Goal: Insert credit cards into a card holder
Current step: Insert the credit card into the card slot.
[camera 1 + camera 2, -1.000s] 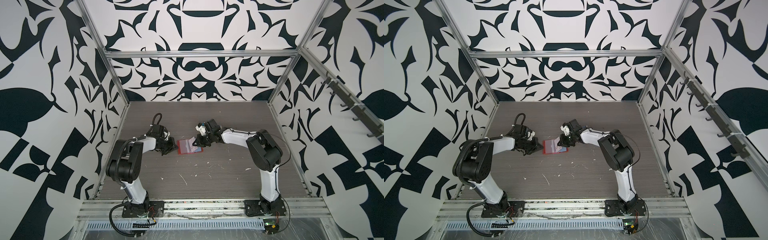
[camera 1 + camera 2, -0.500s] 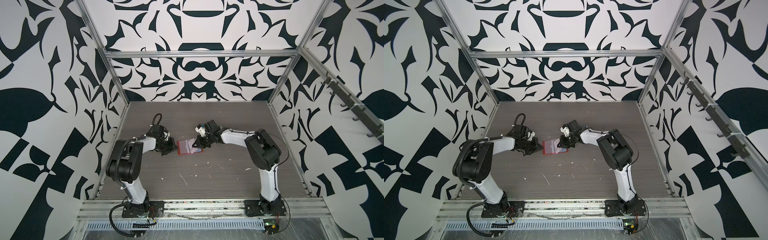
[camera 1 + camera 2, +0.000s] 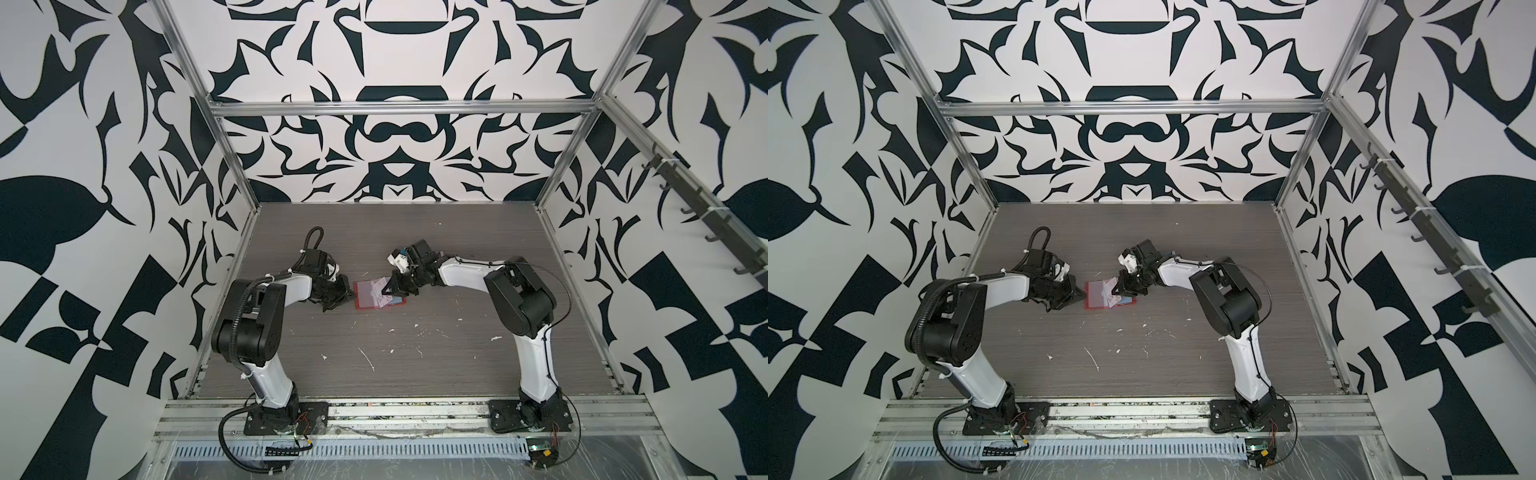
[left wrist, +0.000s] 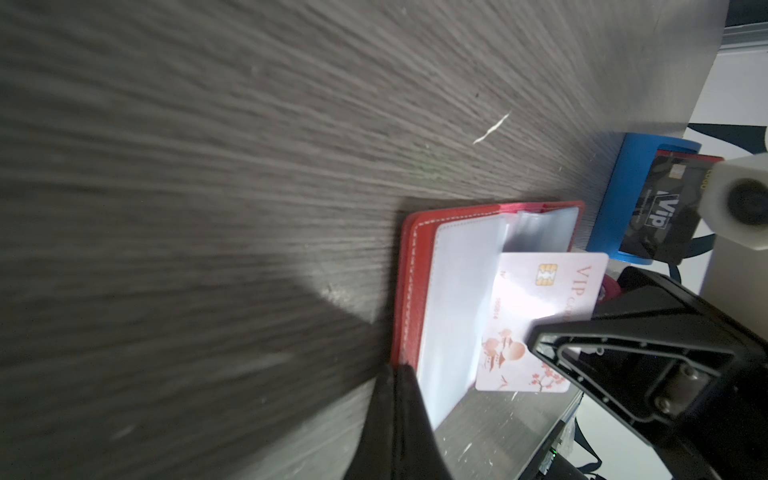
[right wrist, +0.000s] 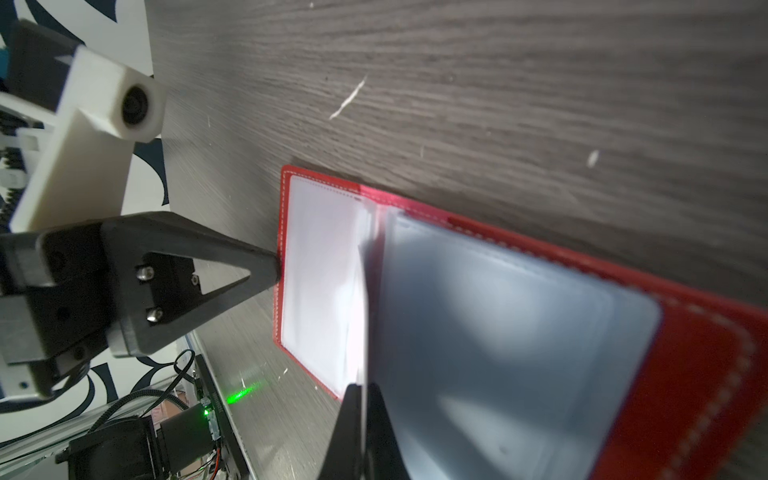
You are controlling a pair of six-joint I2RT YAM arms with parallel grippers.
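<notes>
Lying open on the table [image 3: 415,365] near the centre of both top views, the card holder [image 3: 368,297] has its red cover down and its clear sleeves [image 4: 453,299] facing up. The left hand [image 3: 350,296] sits at the holder's left side in the frame. Its fingers are drawn together with no gap, and their tip touches the stitched outer edge of the cover. Whether it pinches that edge or only presses on it, I cannot tell.

The right hand [image 3: 387,293] is at the holder's right side in the frame, closed narrow on a pale credit card [image 4: 544,299] with a gold chip, "VIP" lettering and a pink blossom print. The right wrist view shows this card edge-on between the fingertips [image 5: 386,424], standing over the holder's fold among the loose sleeves. In the left wrist view one part of the card looks overlapped by a lifted sleeve, while the rest stands clear of the holder.

Behind the holder, above the right hand's fingers in the top views and partly hidden by that hand, stands a small blue stand [image 4: 623,195]. A dark credit card [image 4: 660,212] marked "VIP" stands upright in it. White flecks [image 3: 368,359] lie scattered on the table in the lower middle of the frame.
</notes>
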